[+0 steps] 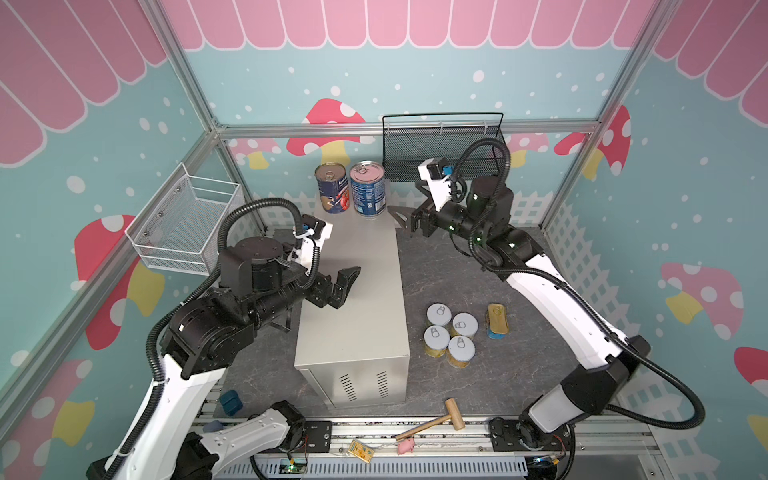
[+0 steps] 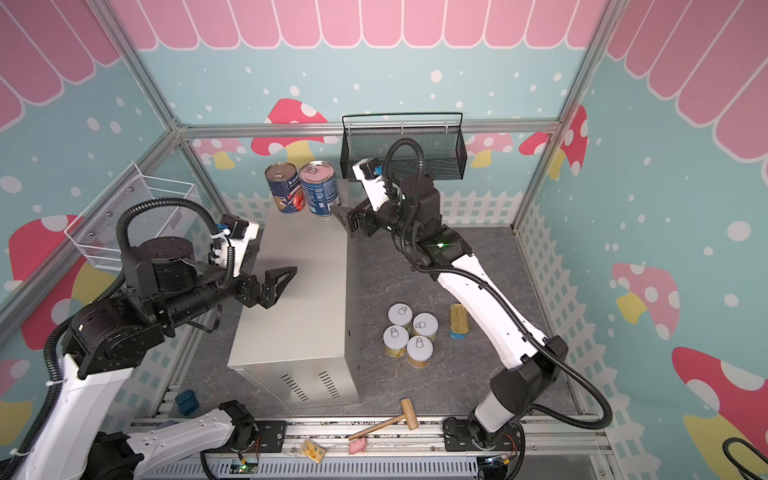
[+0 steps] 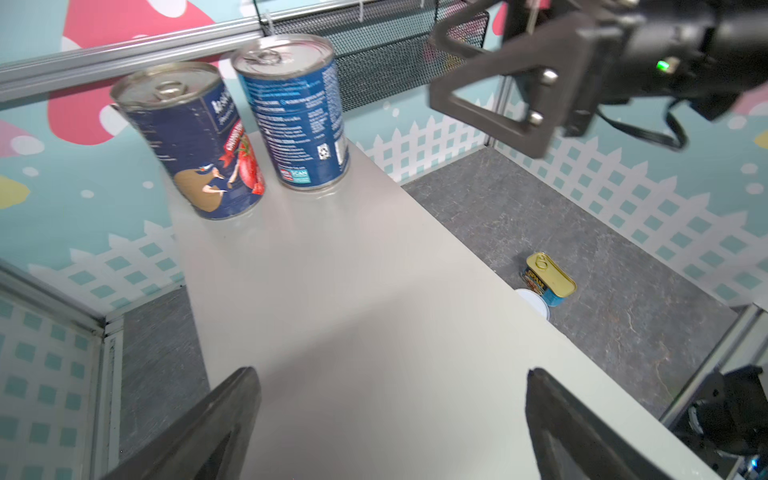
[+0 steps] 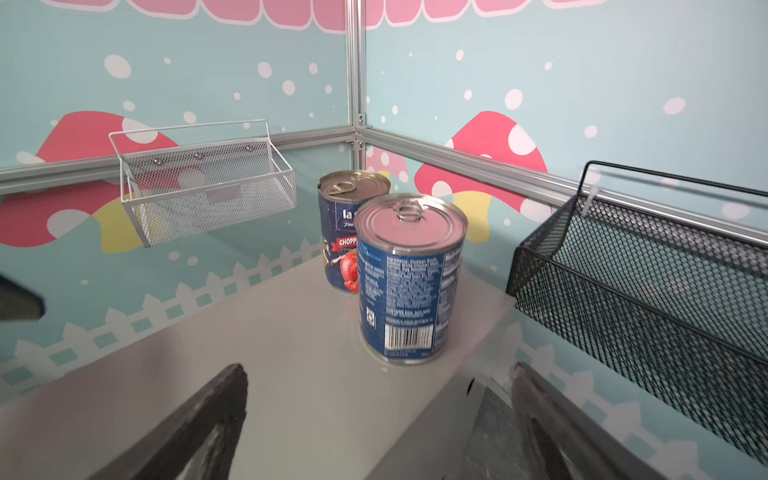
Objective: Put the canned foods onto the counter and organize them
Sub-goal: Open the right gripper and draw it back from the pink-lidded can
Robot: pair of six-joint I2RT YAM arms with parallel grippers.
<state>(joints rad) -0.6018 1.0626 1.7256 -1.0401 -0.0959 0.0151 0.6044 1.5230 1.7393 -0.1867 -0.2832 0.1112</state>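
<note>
Gripping state, right end effector [image 1: 405, 220]: jaws spread wide with nothing between them. It hangs at the far edge of the beige metal worktop [image 1: 357, 316], just beside the blue-label can [image 1: 368, 189] but clear of it.
Gripping state, left end effector [image 1: 347, 284]: jaws likewise spread and empty, hovering over the bare middle of the worktop.
Done: two tall cans, the blue-label can and the chopped-tomato can [image 1: 331, 189], stand upright side by side at the worktop's far end.
Left: four short yellow-label cans [image 1: 464, 326] sit in a tight cluster with the SPAM tin [image 1: 498, 321] just beside them. All five are down on the grey slate-look mat [image 1: 457, 266], well apart from either end effector.
Progress, as a judgement: two of seven placed and five still to fetch, with ample free worktop for a row.
</note>
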